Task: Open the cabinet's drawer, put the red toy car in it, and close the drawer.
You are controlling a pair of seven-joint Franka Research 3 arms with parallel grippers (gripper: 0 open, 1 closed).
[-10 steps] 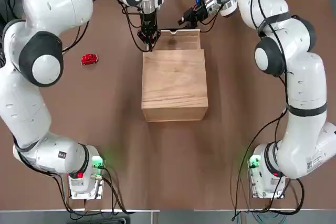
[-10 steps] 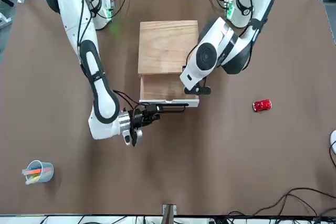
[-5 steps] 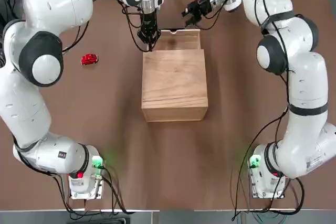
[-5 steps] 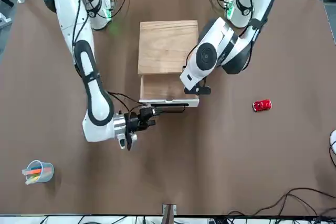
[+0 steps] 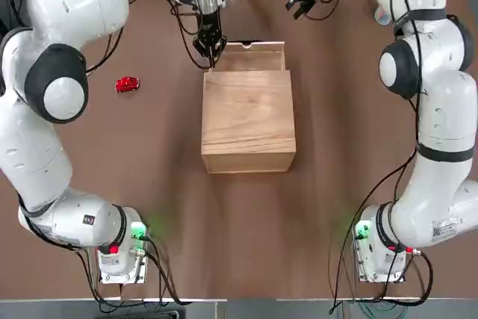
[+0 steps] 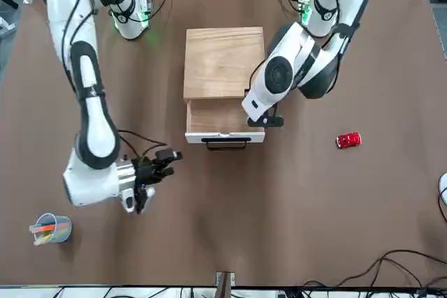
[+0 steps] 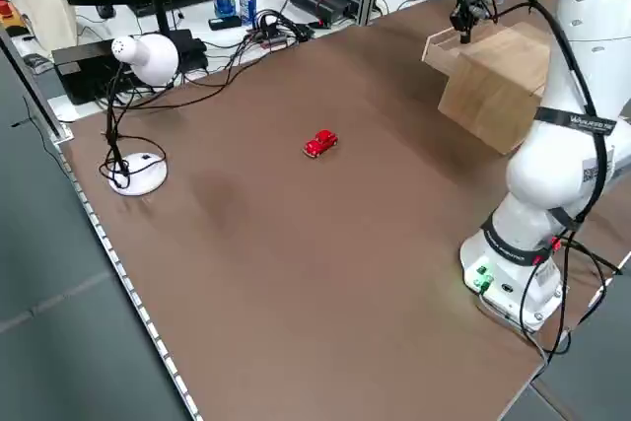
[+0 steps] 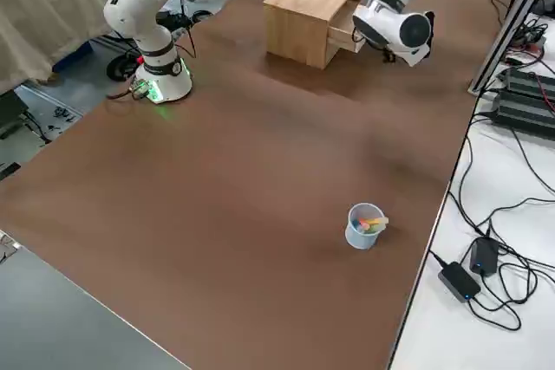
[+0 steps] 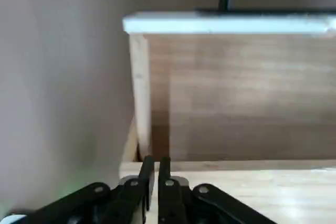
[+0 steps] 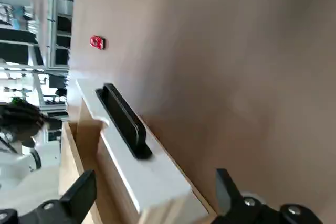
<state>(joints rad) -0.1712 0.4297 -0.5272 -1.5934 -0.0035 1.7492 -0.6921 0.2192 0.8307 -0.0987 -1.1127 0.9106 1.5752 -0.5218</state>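
Lift first, then go to the car

The small glossy red toy car (image 5: pixel 127 84) lies left of the open pale-wood drawer (image 6: pixel 223 137). Left gripper (image 9: pixel 156 158), by the drawer, has fingers narrowly apart: better rise, then widen. Right gripper (image 10: pixel 157 176), beyond the handle (image 6: pixel 226 144), stands wide.

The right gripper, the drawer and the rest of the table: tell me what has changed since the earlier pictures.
The right gripper has drawn back from the drawer's handle, toward the robot's right, its fingers now apart. The drawer stayed out, and the cabinet and red toy car stayed put.
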